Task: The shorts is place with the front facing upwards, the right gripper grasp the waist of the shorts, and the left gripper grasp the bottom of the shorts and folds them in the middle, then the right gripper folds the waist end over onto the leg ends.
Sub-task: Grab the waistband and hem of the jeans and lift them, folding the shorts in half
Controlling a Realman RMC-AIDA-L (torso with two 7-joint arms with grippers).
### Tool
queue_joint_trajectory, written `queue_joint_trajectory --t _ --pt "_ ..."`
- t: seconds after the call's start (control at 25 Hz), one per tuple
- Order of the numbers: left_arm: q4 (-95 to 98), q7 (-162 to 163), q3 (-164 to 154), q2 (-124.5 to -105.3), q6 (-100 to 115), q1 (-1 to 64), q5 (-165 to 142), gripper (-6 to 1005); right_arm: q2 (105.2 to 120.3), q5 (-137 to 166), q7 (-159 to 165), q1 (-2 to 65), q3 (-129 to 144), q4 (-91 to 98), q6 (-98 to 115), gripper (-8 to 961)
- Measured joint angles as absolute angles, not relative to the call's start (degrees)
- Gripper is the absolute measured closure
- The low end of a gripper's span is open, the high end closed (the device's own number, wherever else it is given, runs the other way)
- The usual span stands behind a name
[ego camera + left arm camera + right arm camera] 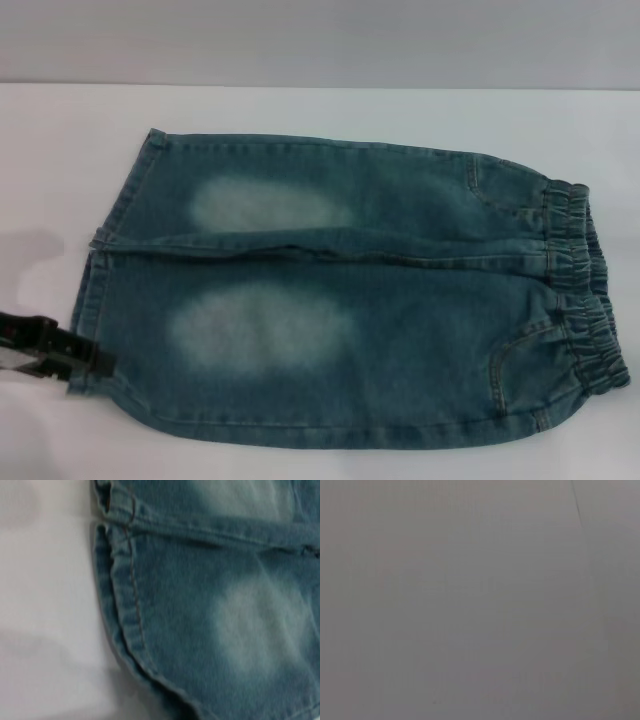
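Note:
The shorts (pixel 380 330) lie flat and front up on the white table, both pale faded patches showing. The puckered waist (pixel 590 290) is at the right end. The flat hemmed leg ends (pixel 100 270), the bottom of the shorts, are at the left end. My left gripper (pixel 95 362) comes in low from the left edge and reaches the hem corner of the near leg. The left wrist view shows that stitched hem (pixel 125 605) close up, with the denim (pixel 220 625) beyond it. The right gripper is out of view, and its wrist view shows only a plain grey surface.
The white table (pixel 300 120) extends around the shorts on all sides. A grey wall runs along the far edge. Nothing else lies on the table.

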State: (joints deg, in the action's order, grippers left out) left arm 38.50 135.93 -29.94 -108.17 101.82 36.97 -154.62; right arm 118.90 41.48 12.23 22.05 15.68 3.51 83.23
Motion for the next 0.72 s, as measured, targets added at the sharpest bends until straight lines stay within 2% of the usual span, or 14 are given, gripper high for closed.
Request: queue_joint_trajectory --t 0.32,0.72 --pt "39.1 136.3 -30.2 -107.9 103.0 35.2 -154.6 398 118.91 41.5 12.3 22.4 15.6 2.9 83.2 369" --pt "39.7 136.2 -32.3 -108.55 102.1 34.9 -154.6 400 118.91 41.5 12.3 22.4 15.7 2.6 83.2 369"
